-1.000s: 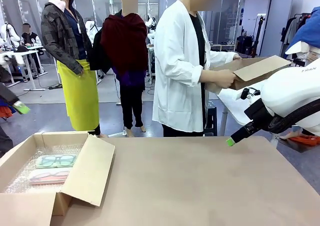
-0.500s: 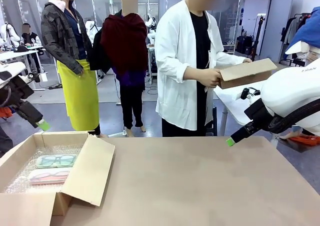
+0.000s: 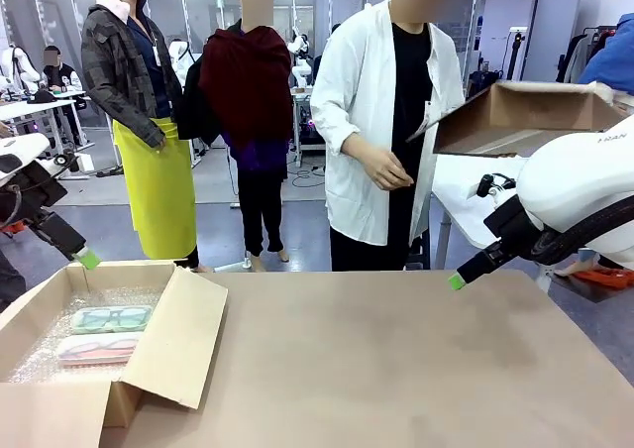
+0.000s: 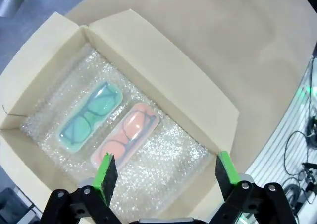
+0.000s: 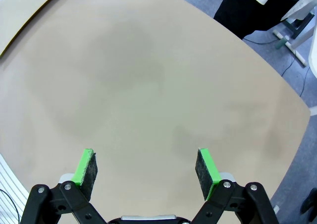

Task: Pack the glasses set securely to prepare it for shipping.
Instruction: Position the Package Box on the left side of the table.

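Your left gripper (image 4: 161, 172) has come over the open brown cardboard box (image 4: 163, 75), jaws spread, empty; the mint green case (image 4: 89, 117) and pale pink case (image 4: 126, 140) lie packed, with the flaps still open.

Cardboard box (image 3: 149, 354) — near corner cut off; flap hides pink case's (image 3: 97, 348) end.

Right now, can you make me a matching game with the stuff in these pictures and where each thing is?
Things:
1. mint green case
2. pale pink case
3. left pincer
4. right pincer

Places or states:
A. open, above bare table
B. on bubble wrap, beside the box's inner flap
C. open, above the open cardboard box
D. on bubble wrap, on the pink one's far side from that flap

Pairs: 1-D, 2-B, 3-C, 4-A
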You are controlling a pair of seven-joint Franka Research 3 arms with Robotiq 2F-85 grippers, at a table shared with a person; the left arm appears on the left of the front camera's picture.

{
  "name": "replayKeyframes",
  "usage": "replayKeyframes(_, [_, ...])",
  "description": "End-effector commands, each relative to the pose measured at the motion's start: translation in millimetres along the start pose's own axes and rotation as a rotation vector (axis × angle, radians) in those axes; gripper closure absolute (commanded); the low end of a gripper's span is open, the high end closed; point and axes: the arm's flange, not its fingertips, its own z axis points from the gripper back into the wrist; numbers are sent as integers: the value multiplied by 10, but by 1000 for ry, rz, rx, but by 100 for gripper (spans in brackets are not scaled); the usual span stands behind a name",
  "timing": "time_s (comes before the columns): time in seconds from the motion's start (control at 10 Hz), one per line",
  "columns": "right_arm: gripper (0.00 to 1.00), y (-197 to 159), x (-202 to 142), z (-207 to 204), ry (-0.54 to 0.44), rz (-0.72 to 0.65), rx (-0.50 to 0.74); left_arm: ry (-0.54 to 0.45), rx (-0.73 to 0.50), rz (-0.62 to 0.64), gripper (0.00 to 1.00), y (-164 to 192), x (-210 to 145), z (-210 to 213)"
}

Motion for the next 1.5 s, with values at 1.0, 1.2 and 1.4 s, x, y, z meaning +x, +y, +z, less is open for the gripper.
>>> replayKeyframes(1.0, [0, 34, -9, -6, -6, 0, -8, 15, -1, 12, 0, 12, 37, 44])
replayKeyframes(1.2, [0, 34, -9, -6, -6, 0, -8, 15, -1, 12, 0, 12, 37, 44])
replayKeyframes(1.4, [0, 34, -9, -6, -6, 0, -8, 15, -1, 12, 0, 12, 37, 44])
